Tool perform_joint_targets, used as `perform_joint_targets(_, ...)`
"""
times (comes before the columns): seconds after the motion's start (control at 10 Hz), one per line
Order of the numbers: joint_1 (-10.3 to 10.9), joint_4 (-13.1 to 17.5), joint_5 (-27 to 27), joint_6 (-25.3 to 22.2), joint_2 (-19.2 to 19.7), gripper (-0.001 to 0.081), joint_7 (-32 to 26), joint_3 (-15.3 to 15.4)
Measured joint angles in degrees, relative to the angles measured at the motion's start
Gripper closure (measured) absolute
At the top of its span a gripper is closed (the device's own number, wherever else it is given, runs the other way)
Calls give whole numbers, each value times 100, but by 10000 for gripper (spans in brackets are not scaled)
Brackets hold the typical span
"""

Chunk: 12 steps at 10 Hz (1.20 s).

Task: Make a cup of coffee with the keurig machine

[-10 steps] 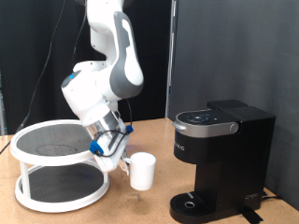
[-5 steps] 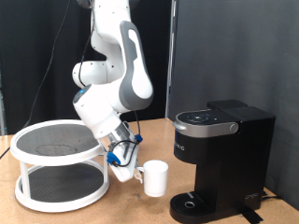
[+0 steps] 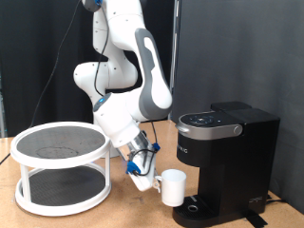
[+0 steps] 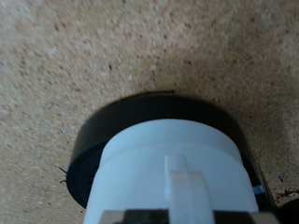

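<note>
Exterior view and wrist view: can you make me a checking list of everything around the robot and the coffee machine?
Surface: speckled tan table, bare where it shows in the wrist view.
Job's things: white cup held above the round drip tray of the black keurig machine; lid down.
Clutter: white two-tier wire stand at the exterior view's left.
Grippers: gripper grips the cup by its handle side.
Cables: thin dark cable hanging behind the arm.
Surroundings: black curtain behind.
</note>
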Motion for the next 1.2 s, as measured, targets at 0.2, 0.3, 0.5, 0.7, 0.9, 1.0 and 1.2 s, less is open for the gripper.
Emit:
perform_joint_targets(0.2, 26, 46, 205, 68, 106, 803, -118, 154)
perform_joint_targets(0.3, 32, 46, 335, 98, 121, 803, -208, 233)
perform_joint_targets(0.5, 49, 46, 585, 180, 132, 803, -364, 373)
perform_joint_targets(0.7, 49, 39, 805, 193, 133, 804, -522, 418)
perform_joint_targets(0.9, 49, 37, 995, 228, 135, 804, -649, 453)
perform_joint_targets(1.0, 49, 38, 1061, 248, 140, 804, -685, 462)
perform_joint_targets(1.2, 49, 40, 1148, 276, 146, 804, -712, 472)
